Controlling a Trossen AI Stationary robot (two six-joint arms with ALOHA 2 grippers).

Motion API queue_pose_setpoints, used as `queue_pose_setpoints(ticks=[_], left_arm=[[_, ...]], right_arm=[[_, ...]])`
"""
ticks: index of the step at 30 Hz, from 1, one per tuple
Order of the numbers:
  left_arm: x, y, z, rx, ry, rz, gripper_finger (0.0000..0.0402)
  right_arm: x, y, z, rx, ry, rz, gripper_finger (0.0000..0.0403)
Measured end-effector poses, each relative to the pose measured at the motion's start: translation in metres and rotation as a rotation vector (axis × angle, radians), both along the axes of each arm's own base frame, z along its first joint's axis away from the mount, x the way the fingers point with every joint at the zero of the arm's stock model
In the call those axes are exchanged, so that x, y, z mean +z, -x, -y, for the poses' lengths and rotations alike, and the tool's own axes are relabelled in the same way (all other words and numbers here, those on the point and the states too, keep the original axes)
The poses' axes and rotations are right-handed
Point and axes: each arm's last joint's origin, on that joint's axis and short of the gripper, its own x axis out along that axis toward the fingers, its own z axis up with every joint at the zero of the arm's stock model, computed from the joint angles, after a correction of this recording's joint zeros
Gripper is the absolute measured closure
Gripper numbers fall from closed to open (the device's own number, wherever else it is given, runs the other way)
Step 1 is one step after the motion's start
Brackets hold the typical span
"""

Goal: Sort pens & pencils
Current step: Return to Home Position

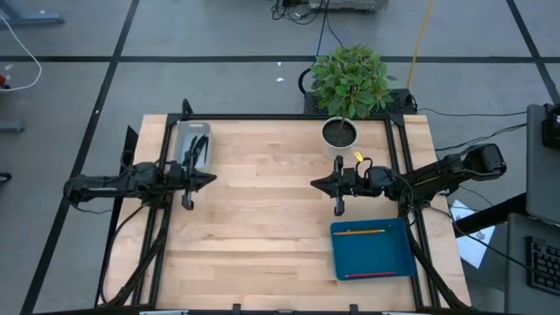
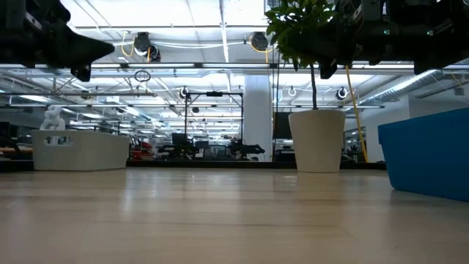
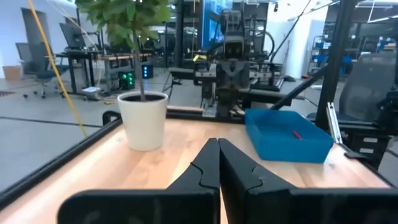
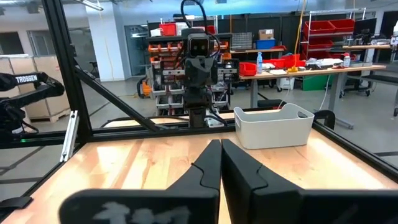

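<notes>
bin (image 1: pixel 192 125) white | pens (image 1: pixel 196 150) black | tray (image 1: pixel 372 254) blue | pencils (image 1: pixel 360 232) orange, red | table (image 1: pixel 262 201) pale wood

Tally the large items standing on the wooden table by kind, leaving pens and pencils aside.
white rectangular plastic bin: 1
blue rectangular plastic tray: 1
green leafy plant in a round white pot: 1
Total: 3

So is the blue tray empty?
Not empty. The blue tray holds an orange pencil and a red pencil, seen from above.

Pens (image 1: pixel 198 147) indistinct inside white bin (image 1: pixel 178 133)
</notes>
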Motion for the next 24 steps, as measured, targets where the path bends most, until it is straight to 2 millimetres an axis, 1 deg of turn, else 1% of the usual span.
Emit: queue_pose_setpoints(ticks=[5, 9, 18, 22, 24], left_arm=[[-0.022, -0.005, 0.0, 0.006, 0.016, -0.021, 0.0401], [-0.023, -0.006, 0.0, 0.005, 0.053, -0.037, 0.0401], [-0.025, -0.006, 0.003, -0.047, 0.051, -0.064, 0.0401], [-0.025, -0.006, 0.003, -0.047, 0.072, -0.064, 0.039], [-0.025, -0.006, 0.003, -0.047, 0.073, -0.06, 0.0382]], right_arm=[[0.0, 0.0, 0.0, 0.0, 0.001, -0.001, 0.0403], [0.0, 0.0, 0.0, 0.0, 0.0, -0.001, 0.0403], [-0.001, 0.0, 0.0, 0.001, 0.001, -0.01, 0.0403], [0.002, 0.002, 0.0, 0.003, -0.042, -0.003, 0.0403], [0.002, 0.008, 0.001, 0.003, -0.051, -0.004, 0.0403]])
